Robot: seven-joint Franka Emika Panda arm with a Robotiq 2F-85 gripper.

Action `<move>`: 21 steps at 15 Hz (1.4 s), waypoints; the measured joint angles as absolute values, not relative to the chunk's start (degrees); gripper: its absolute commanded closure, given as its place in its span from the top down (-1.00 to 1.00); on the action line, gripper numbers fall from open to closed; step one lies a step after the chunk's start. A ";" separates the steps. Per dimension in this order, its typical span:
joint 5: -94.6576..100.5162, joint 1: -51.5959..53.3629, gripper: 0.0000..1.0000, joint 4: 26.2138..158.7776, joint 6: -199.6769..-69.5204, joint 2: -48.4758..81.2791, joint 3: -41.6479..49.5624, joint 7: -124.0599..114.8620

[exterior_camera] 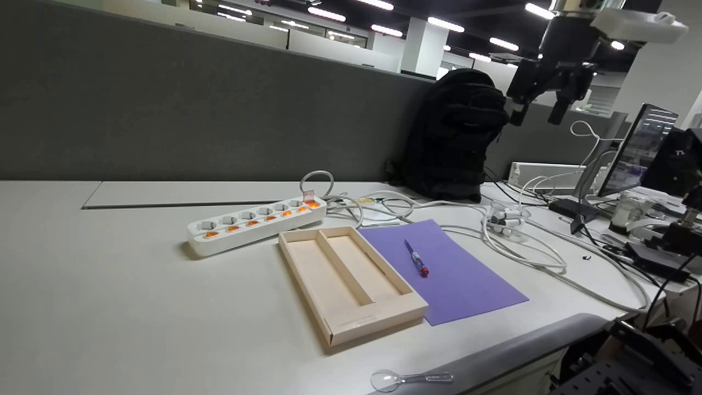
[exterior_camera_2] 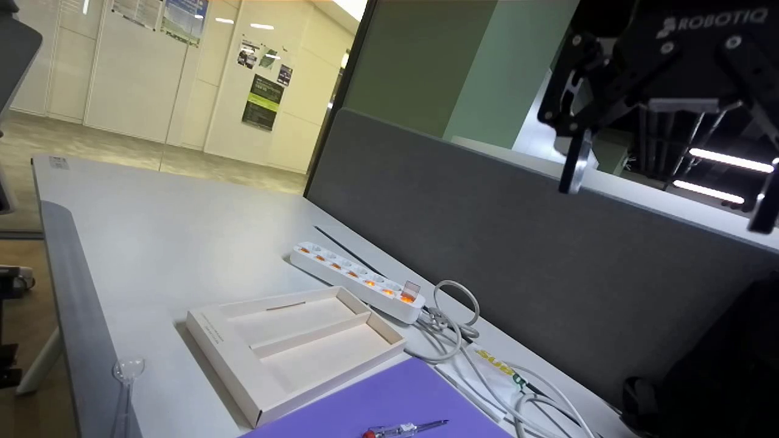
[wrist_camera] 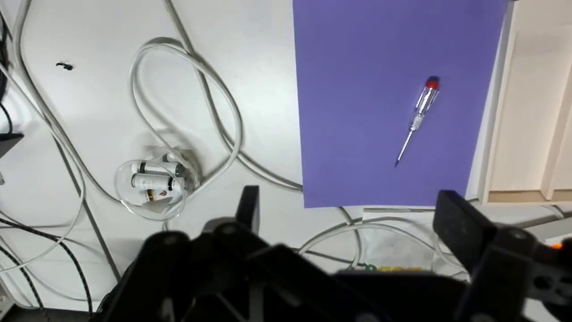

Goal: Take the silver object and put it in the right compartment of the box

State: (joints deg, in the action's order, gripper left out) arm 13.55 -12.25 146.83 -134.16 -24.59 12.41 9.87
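Observation:
The silver object [exterior_camera: 415, 259] is a slim screwdriver with a metal shaft, clear handle and red end cap. It lies on the purple sheet in both exterior views [exterior_camera_2: 398, 431] and in the wrist view [wrist_camera: 418, 117]. The box [exterior_camera: 378, 321], a pale wooden tray, sits beside the sheet [exterior_camera_2: 219, 359]; the wrist view cuts it off at the right edge [wrist_camera: 496, 125]. Its right compartment [exterior_camera: 364, 266], the trough nearer the sheet, holds nothing visible. My gripper [exterior_camera: 537, 115] is open and empty, high above the table [exterior_camera_2: 666, 207]; its fingers are spread wide in the wrist view [wrist_camera: 348, 197].
A white power strip [exterior_camera: 263, 233] stands left of the box. White cables [exterior_camera: 526, 258] run behind and right of the purple sheet [exterior_camera: 471, 285]. A backpack [exterior_camera: 458, 137] leans on the partition [exterior_camera: 192, 109]. A clear spoon [exterior_camera: 422, 378] lies near the table edge. Bottles [wrist_camera: 154, 179] lie among the cables.

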 measured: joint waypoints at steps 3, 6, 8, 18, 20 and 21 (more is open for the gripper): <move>13.50 -12.25 1.00 147.18 -138.32 -19.18 11.59 7.69; 13.20 -12.12 1.00 147.20 -141.20 -12.80 10.35 5.37; 12.65 -11.88 1.00 147.21 -143.73 -8.54 9.78 3.66; 7.90 -8.66 1.00 145.73 -154.43 9.51 8.40 -0.96; 5.76 -7.79 1.00 145.03 -154.60 11.31 7.93 -1.00; 4.26 -7.40 1.00 144.67 -154.60 12.12 7.60 -1.09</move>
